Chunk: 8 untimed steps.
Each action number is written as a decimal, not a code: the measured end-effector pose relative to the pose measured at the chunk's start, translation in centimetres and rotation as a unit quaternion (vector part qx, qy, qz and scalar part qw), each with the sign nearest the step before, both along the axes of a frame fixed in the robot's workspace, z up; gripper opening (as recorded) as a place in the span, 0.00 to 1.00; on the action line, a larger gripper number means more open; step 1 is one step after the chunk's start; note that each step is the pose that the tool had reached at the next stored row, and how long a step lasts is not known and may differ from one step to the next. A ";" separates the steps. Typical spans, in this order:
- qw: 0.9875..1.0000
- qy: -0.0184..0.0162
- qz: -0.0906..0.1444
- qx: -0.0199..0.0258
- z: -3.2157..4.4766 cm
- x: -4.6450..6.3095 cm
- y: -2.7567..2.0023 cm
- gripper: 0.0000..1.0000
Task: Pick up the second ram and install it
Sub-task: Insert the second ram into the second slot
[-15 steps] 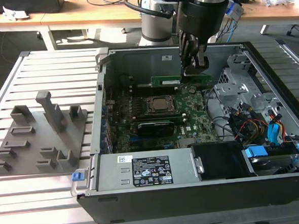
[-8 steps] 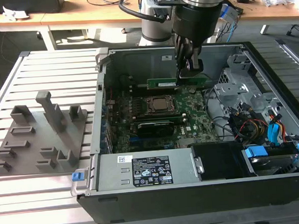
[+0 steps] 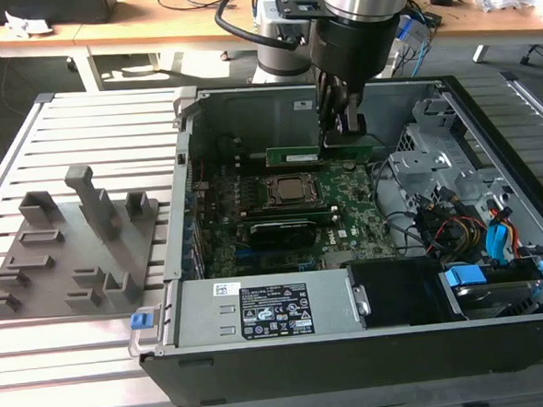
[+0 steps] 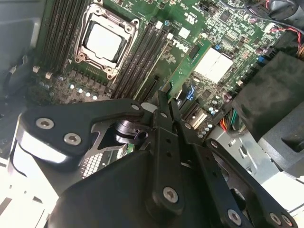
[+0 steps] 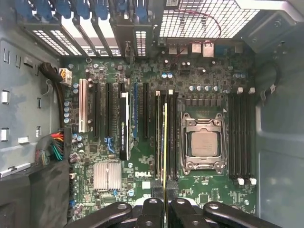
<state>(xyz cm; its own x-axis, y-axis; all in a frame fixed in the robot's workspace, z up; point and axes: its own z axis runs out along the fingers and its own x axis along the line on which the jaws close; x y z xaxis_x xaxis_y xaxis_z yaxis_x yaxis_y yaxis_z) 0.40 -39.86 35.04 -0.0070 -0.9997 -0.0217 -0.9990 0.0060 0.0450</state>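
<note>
At the exterior view's upper centre the gripper (image 3: 345, 134) clenches the ram stick (image 3: 292, 154) over the motherboard (image 3: 354, 219); pressed down tilted or misaligned, it could jam.

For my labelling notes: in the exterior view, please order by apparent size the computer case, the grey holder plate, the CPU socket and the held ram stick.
1. computer case
2. grey holder plate
3 and 4, not ranked: the CPU socket is squarer, the second ram longer but very thin; their areas look alike.
</note>
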 end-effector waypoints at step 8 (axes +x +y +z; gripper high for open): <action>1.000 0.000 0.000 0.000 -1.63 0.0 0.00 0.14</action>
<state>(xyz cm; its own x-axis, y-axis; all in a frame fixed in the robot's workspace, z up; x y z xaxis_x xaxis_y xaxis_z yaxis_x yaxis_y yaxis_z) 0.39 -39.86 33.42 -0.0070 -0.9997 -0.0218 -0.9990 0.0060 0.0451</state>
